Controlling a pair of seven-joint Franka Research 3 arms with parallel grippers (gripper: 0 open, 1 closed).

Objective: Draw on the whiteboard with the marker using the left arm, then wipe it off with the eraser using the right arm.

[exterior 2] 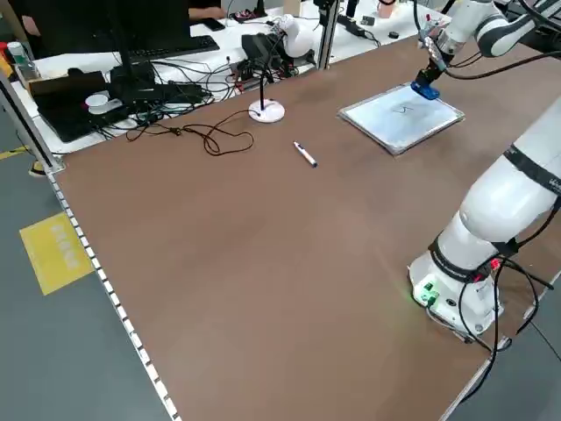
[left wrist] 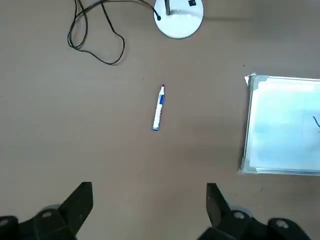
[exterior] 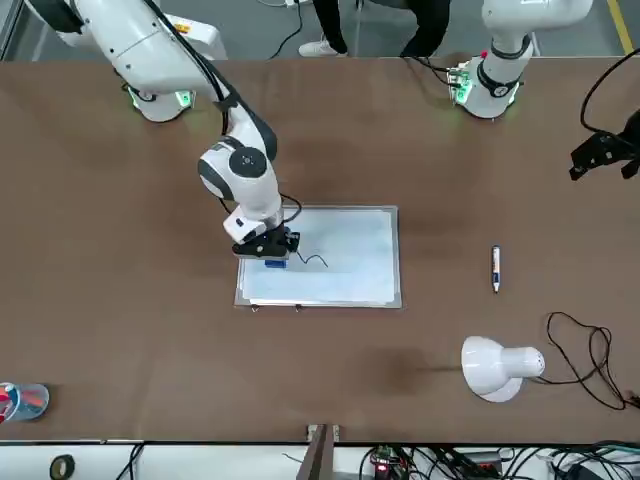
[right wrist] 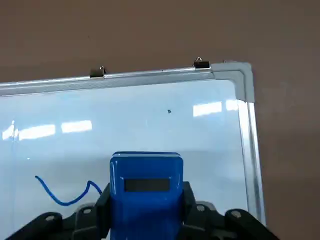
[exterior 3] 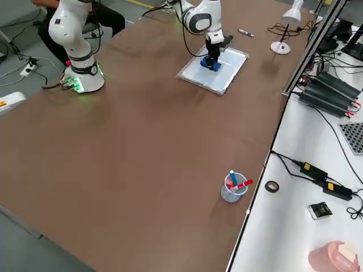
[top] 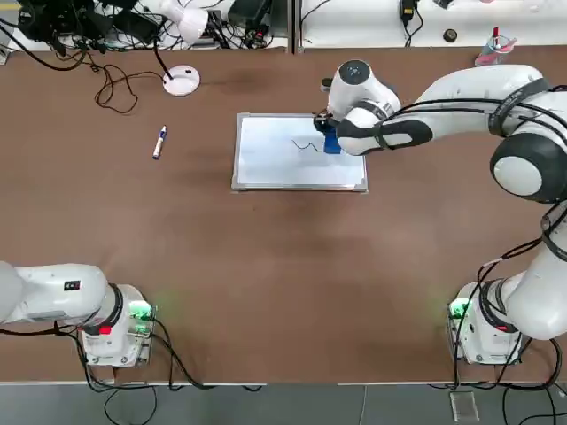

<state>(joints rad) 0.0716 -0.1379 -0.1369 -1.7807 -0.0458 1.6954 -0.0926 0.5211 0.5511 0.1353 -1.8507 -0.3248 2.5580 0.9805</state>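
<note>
left arm: drawn back near its base at the tabletop [top: 266,283] edge; the left end effector [left wrist: 150,207] has its fingers wide apart and empty, looking down on bare surface.
marker: the marker [top: 159,142] lies flat, ahead of the left end effector and well apart from it, out of the wiping path.
whiteboard: the whiteboard [top: 275,164] lies flat under the right end effector, with a short blue squiggle [top: 306,145] just beside the held block.
eraser: the eraser [right wrist: 146,192] is clamped between the fingers of the right end effector [top: 330,135], at or just above the board near one edge; contact cannot be told.
step in hand: judged to be the start of the wipe, the line not yet rubbed off.
doing it well: keep the block's face flat to the board, press lightly and evenly, and sweep sideways across the whole squiggle.
watch for: the board is loose, so a hard push could slide it; stay inside the silver frame [right wrist: 245,130] and the small clips [right wrist: 200,63] on its edge.
</note>
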